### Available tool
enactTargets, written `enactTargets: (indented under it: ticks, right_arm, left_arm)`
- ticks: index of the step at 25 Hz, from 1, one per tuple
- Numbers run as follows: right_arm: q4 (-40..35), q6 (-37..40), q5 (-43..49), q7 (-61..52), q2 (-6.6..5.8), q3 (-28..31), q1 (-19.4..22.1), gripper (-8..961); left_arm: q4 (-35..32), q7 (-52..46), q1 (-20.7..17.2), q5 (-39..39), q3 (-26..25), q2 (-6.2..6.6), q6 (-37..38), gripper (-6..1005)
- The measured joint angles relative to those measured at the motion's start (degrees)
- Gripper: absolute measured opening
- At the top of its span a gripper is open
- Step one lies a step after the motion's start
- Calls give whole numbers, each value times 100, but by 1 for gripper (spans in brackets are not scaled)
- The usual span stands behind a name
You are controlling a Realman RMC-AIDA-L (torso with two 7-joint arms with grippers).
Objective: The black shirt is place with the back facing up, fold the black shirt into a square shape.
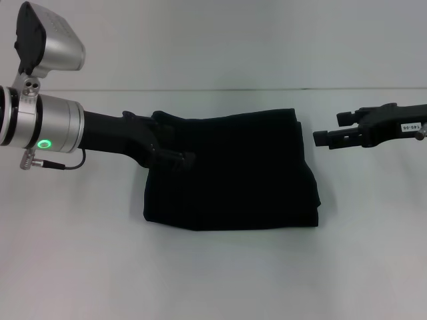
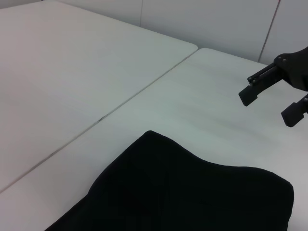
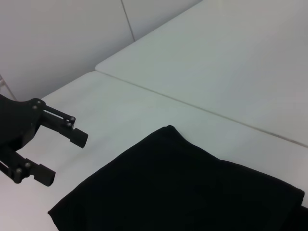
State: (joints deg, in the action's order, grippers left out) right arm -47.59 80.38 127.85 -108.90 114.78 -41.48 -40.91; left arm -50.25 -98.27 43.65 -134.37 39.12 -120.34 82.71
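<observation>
Black shirt [image 1: 233,170] lies mid-table [image 1: 213,280], already a compact, roughly square stack; folding looks essentially done, maybe edge tidying left. Left tool [image 1: 185,160] hovers over its left edge, spread and empty. Right tool [image 1: 323,139] sits just beside its right edge, also spread, holding nothing.
</observation>
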Motion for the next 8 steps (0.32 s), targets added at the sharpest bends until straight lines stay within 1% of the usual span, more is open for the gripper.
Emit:
enactTargets:
  ticks: [8]
  right_arm:
    - [-1,-2,0,1,26,0,13,916]
  left_arm:
    - [-1,9,-4,0,0,1,-65,798]
